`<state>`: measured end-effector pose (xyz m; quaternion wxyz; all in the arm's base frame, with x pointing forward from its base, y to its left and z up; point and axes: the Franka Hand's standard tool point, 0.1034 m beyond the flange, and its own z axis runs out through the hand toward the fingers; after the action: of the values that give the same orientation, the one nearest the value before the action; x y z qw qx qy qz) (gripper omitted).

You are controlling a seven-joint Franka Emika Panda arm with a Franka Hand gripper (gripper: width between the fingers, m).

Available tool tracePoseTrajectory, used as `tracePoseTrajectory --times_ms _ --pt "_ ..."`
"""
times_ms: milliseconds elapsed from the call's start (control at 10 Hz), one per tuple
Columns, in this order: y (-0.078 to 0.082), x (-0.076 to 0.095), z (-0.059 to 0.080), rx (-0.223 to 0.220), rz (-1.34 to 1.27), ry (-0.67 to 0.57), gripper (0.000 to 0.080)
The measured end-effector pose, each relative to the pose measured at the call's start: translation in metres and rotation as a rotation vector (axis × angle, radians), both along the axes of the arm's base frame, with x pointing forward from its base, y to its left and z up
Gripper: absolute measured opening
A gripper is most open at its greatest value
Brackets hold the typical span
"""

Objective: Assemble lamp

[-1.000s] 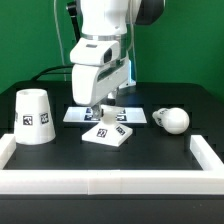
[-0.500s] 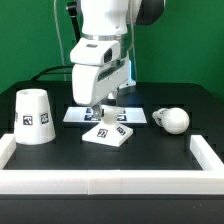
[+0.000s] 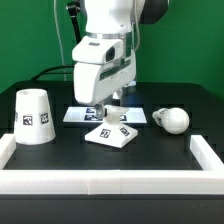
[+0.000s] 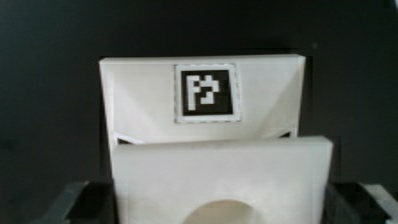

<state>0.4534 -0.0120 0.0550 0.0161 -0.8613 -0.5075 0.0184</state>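
Spreading across the whole scene, the black table [image 3: 60, 160] carries every part, and a low white rim [image 3: 110, 182] closes its near edge and both sides. Above it stands the white robot arm [image 3: 105, 50], reaching straight down over the middle of the table in front of a green backdrop [image 3: 25, 45].

Next in size, the cup-like shade [image 3: 34, 116] stands wide end down at the exterior view's left, well apart from the arm, with two square tags facing the camera. The marker board [image 3: 75, 116] lies flat behind the arm, partly hidden by it.

The flat square base [image 3: 110, 134] lies just in front of that board, directly under the gripper [image 3: 108, 110], one corner turned toward the camera. The round bulb [image 3: 173, 120] lies on its side at the exterior view's right, near the base but not touching it.

In the wrist view the base takes up the lower middle of the picture, its tag [image 4: 205, 90] clear, and the dark fingers [image 4: 75, 203] sit on either side of its near edge. They are pressing on the base, not only flanking it
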Motion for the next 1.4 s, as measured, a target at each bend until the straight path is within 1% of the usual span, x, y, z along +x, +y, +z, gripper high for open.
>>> tracePoseTrajectory --times_ms 100,200,500,600,700,800,1200,1300,1400 --pt "0.004 0.01 -0.002 0.001 -0.006 -0.004 0.0534" --pt "0.007 0.021 -0.002 0.002 -0.011 -0.012 0.0535" --pt "0.022 0.054 0.0 0.008 -0.07 -0.043 0.0535" --pt "0.029 0.07 0.0 0.01 -0.14 -0.057 0.0535" --pt "0.037 0.08 0.001 0.013 -0.227 -0.066 0.0535" --pt "0.043 0.086 0.001 0.015 -0.312 -0.072 0.0535" --pt "0.043 0.085 0.001 0.018 -0.549 -0.064 0.0535" --pt "0.045 0.085 0.001 0.024 -0.673 -0.057 0.0535" --pt "0.054 0.084 0.0 0.023 -0.781 -0.05 0.0535"
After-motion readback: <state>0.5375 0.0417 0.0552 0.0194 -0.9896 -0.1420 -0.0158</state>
